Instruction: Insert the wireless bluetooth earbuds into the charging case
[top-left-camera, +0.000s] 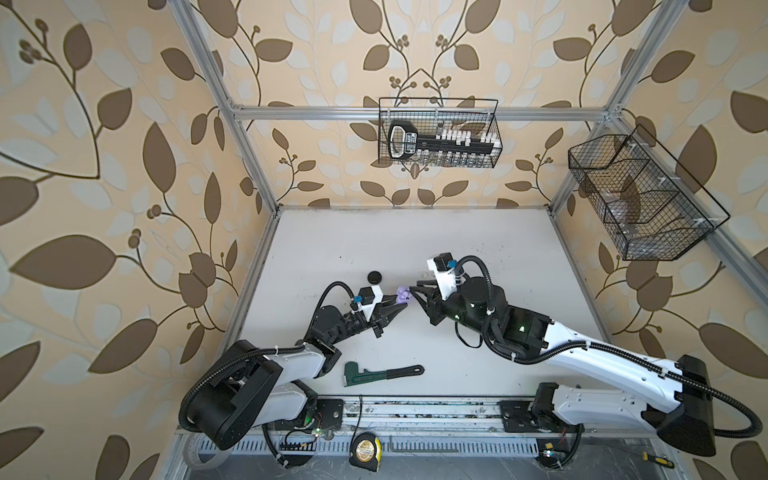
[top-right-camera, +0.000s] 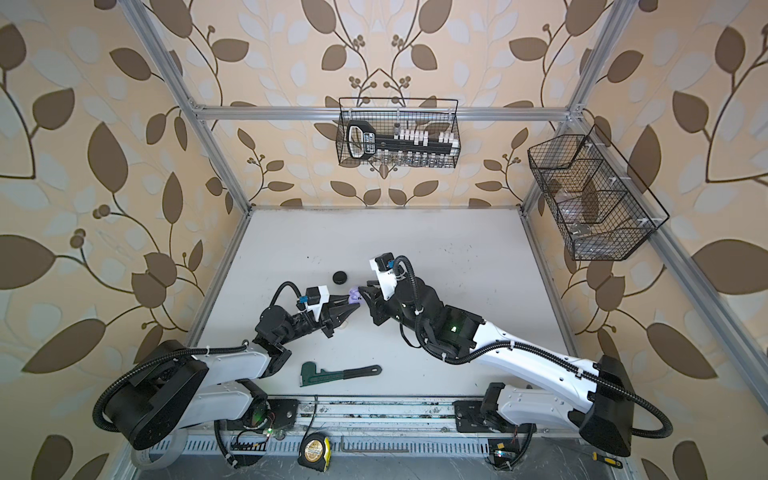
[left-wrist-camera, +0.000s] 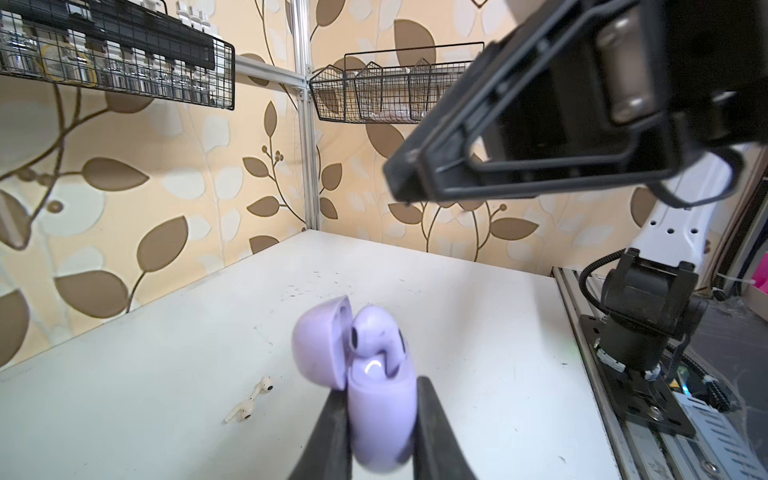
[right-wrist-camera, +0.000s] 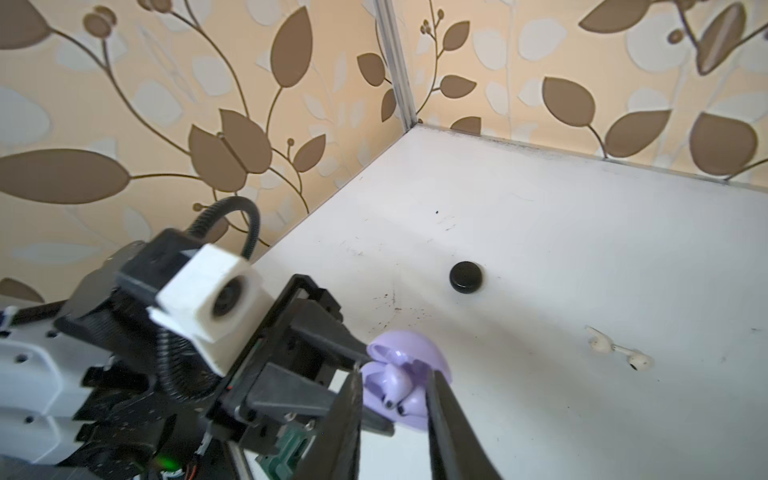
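Left wrist view: the left gripper (left-wrist-camera: 380, 397) was clamped on the lower half of a small lilac plastic charging case (left-wrist-camera: 380, 432), one black finger on each side, with the case's rounded hinged lid (left-wrist-camera: 318, 340) swung open. Lilac stemmed plastic earbuds (left-wrist-camera: 374, 332) sat in the case's wells, heads up; two dark tips showed in the right wrist view. The right gripper (right-wrist-camera: 395, 372) hung above the open case, not touching it, its black fingers a little apart and gripping nothing. The lilac earbuds showed through the gap. In both top views the two grippers met almost tip to tip near the middle of the white table (top-left-camera: 498, 257), with the case between them. Two white stemmed plastic earbuds (left-wrist-camera: 264, 385) lay loose on the table near the case, just beside each other. A black round disc-shaped object (right-wrist-camera: 466, 276) rested farther left — well apart from the white pair. A green pipe wrench with a black handle (top-left-camera: 374, 372) lay near the table's front edge.
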